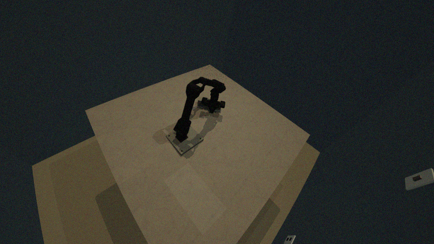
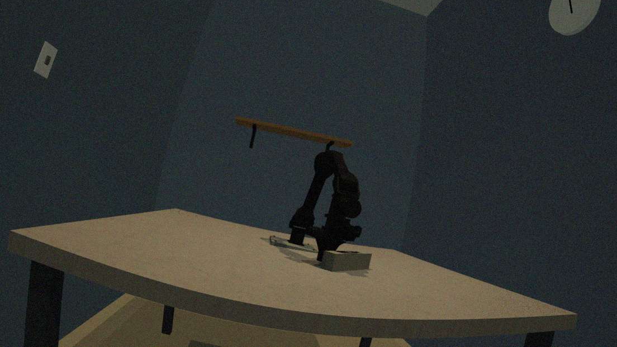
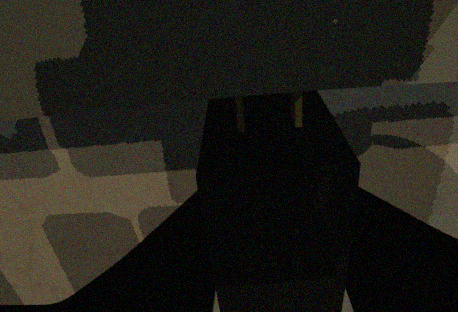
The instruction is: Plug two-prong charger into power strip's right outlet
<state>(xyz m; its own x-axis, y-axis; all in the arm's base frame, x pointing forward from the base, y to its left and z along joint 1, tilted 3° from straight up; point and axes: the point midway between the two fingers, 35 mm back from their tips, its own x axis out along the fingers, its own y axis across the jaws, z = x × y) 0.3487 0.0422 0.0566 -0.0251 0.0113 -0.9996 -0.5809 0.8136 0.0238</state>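
Charger mostly hidden; 2 prongs (image 3: 298,112) dim.

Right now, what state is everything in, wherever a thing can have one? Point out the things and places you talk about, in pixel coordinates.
Gripper (image 1: 211,110) (image 2: 320,257) (image 3: 269,195): shut on the charger.
Charger (image 3: 298,113): held, prongs partly visible; insertion depth unclear.
Power strip (image 1: 200,104) (image 2: 349,261) (image 3: 250,33): flat on the table (image 1: 249,139) (image 2: 181,252), partly shadowed.
Outlet shutter: cannot tell.
Shelf (image 2: 291,131): mounted, tilted in view.
Clock (image 2: 584,9): hung, time unreadable.
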